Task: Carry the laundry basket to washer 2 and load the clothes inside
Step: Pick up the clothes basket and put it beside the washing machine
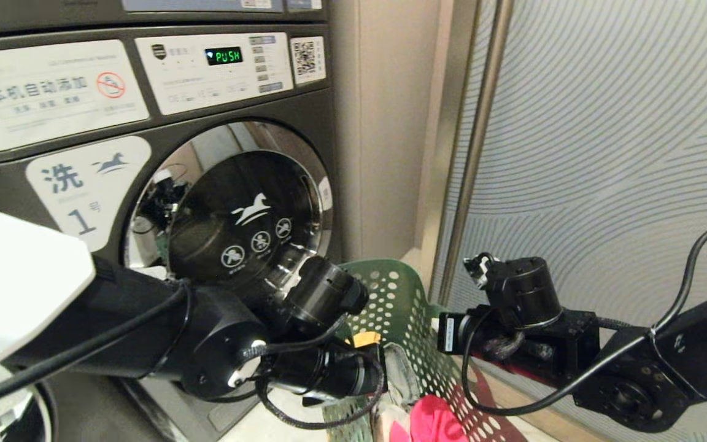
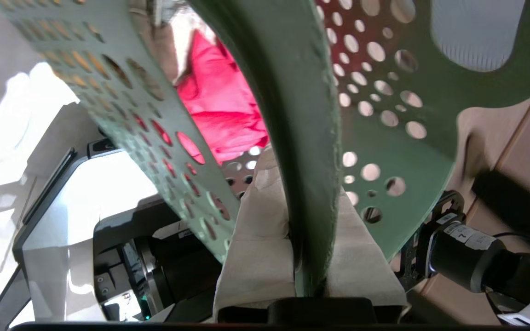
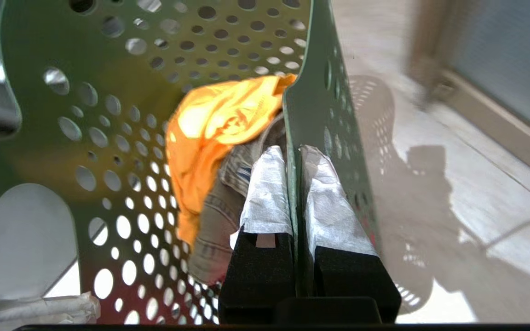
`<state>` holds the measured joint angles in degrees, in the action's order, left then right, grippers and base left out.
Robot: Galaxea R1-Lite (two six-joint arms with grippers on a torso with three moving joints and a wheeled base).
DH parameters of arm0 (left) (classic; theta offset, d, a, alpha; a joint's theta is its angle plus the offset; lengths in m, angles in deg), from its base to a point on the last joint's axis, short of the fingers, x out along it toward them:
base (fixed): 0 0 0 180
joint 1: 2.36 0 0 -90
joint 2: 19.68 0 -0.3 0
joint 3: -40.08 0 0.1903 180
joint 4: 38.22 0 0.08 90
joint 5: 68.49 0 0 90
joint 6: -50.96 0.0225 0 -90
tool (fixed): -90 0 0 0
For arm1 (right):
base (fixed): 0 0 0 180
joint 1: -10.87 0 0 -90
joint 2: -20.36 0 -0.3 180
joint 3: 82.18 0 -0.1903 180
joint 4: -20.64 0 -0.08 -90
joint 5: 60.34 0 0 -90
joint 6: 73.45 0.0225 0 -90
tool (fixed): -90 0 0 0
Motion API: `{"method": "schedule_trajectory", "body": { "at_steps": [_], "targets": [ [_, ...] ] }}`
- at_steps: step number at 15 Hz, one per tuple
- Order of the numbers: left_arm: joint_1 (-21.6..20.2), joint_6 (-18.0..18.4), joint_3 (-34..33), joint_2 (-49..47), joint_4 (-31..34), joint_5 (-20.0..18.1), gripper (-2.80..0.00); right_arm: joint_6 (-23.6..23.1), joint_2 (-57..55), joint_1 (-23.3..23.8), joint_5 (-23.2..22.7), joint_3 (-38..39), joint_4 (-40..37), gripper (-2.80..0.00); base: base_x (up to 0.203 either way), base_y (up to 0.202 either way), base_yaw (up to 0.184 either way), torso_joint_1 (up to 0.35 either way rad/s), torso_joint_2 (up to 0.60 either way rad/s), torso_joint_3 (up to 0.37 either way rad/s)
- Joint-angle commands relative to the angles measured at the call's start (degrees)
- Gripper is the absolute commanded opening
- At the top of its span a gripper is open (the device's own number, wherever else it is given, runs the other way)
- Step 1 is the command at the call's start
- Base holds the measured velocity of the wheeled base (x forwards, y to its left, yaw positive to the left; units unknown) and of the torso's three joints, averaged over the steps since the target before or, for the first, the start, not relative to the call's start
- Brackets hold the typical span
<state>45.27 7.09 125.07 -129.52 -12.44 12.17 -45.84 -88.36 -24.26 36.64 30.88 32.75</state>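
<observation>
The green perforated laundry basket (image 1: 399, 301) hangs between my two arms, low in the head view. My left gripper (image 2: 308, 197) is shut on the laundry basket's rim (image 2: 306, 115), one cloth-wrapped finger on each side. On the opposite wall (image 3: 325, 115), my right gripper (image 3: 293, 154) is shut in the same way. The clothes lie inside: a pink-red garment (image 2: 219, 105), a yellow one (image 3: 219, 115) and a grey one (image 3: 214, 220). Washer 2 is out of view.
A dark grey washer labelled "1" (image 1: 83, 190) with a round chrome-rimmed door (image 1: 237, 221) stands close ahead on the left. A beige pillar (image 1: 384, 123), a metal frame (image 1: 476, 141) and a striped frosted panel (image 1: 605, 153) close off the right.
</observation>
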Motion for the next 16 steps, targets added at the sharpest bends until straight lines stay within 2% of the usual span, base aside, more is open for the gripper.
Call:
{"method": "schedule_trajectory", "body": {
  "at_steps": [1, 16],
  "targets": [
    [-0.07, -0.25, -0.01, -0.38, -0.04, -0.07, -2.80, 0.16, -0.36, 0.04, -0.07, -0.18, 0.21, -2.80, -0.001, -0.006, 0.171, 0.002, 0.00, -0.002],
    [-0.08, -0.25, 0.08, -0.73, -0.13, -0.07, -2.80, -0.76, -1.11, -0.02, -0.73, -0.11, 0.12, -2.80, 0.002, -0.008, 0.175, 0.001, 0.00, 0.003]
  ]
}}
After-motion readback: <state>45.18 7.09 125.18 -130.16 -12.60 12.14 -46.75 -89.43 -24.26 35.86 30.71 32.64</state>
